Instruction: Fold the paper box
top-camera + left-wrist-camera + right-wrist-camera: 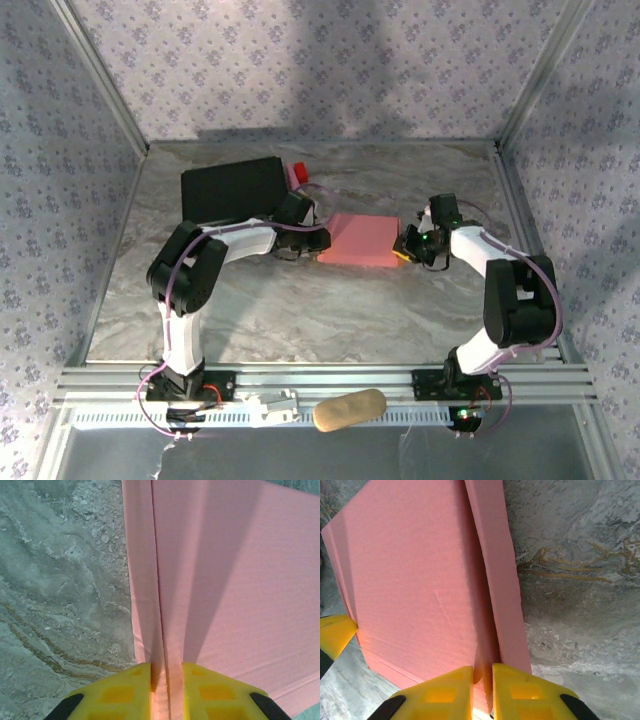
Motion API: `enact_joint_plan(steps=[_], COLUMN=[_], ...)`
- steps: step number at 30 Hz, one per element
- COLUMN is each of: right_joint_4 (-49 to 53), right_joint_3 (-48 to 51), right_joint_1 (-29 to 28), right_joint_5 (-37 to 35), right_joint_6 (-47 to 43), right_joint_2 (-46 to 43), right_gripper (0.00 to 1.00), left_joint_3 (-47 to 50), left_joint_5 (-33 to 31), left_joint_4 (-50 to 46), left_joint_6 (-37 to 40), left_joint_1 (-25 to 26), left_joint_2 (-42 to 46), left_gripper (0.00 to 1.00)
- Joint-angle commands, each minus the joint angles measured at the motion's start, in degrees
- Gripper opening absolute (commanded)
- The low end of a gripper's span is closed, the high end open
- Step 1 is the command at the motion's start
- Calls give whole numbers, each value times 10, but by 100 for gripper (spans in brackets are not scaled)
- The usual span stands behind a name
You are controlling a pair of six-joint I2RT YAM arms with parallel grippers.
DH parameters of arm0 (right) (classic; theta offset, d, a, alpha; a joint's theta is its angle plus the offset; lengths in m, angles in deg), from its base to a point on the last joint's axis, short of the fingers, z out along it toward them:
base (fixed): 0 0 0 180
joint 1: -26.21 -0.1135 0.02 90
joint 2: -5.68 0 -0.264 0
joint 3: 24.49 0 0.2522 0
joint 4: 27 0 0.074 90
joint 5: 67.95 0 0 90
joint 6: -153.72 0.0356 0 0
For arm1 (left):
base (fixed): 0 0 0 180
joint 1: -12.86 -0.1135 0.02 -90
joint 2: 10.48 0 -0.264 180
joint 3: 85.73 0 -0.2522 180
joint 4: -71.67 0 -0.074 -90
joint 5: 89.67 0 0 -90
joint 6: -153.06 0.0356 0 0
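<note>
Desk (330, 300): grey marbled top with patterned walls on three sides. Both arm bases are bolted at the near edge.

Black box (232, 188): far left on the desk, lying flat. A small red item (297, 172) pokes out at its far right corner; can't tell what it is.

Paper box (360, 240): pink, roughly mid-desk, just right of the black box and apart from it. It lies flat as a closed-looking rectangle, with one arm at each short end.

Left arm reaches in from the left. Left pincer (166, 672) is at the box's left end, yellow fingers (125, 690) slightly open around a thin upright pink edge strip. In the left wrist view the strip runs straight away from the fingertips, with a fold line beside it and the broad pink panel to its right. Bare desk is to its left.

Right arm comes in from the right. Right pincer (483, 672) is at the box's right end, likewise slightly open around a thin pink edge, with a small gap between the fingers. In the right wrist view a narrow flap runs alongside the main panel, with a crease between them. A yellow fingertip of the left pincer shows at the box's other end.

A tan oblong object (350, 410) lies on the near rail between the two bases, off the desk surface.
</note>
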Motion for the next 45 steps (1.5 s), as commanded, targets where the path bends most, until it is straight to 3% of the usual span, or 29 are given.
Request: enact_joint_plan(steps=[1, 7, 15, 19, 27, 34, 45], right_joint_4=[31, 36, -77, -119, -137, -177, -252], right_joint_3=[-13, 3, 25, 25, 52, 47, 57], right_joint_1=[-5, 29, 57, 60, 59, 49, 40], right_joint_5=[-27, -44, 96, 136, 117, 157, 204], right_joint_6=[-6, -19, -32, -17, -11, -2, 38], right_joint_2=[-30, -72, -6, 31, 35, 68, 95], right_gripper=[20, 33, 53, 56, 57, 58, 55], left_joint_3=[-2, 15, 46, 63, 102, 118, 159], left_joint_5=[-14, -22, -14, -17, -18, -16, 29], left_joint_4=[-51, -39, -6, 5, 36, 53, 122], left_joint_6=[3, 4, 2, -1, -8, -13, -43], left_joint_1=[6, 4, -7, -13, -28, -35, -64], left_joint_2=[1, -2, -5, -6, -7, -13, -32], left_gripper=[19, 16, 15, 13, 9, 7, 4])
